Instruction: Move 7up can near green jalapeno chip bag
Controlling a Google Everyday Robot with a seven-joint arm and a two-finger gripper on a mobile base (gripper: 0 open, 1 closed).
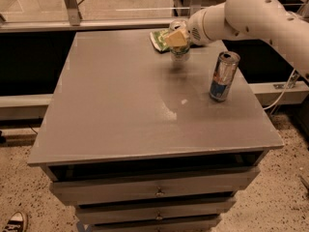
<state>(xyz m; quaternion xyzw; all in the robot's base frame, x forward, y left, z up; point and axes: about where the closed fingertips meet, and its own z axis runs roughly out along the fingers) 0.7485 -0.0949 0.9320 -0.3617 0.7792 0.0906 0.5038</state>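
My gripper (pixel 177 38) is at the back of the grey table (pixel 120 105), right of its middle, shut on the 7up can (pixel 180 53). The can is white and green, stands upright in the yellowish fingers, and is held a little way above the table top. The green jalapeno chip bag (pixel 158 36) lies flat at the table's back edge, just left of and behind the can, partly hidden by the gripper. The white arm (pixel 251 13) reaches in from the upper right.
A taller slim silver-and-blue can (pixel 223 76) stands upright near the table's right edge, in front of and to the right of the gripper. The table has drawers (pixel 154 190) below. A metal rail (pixel 96 24) runs behind the table.
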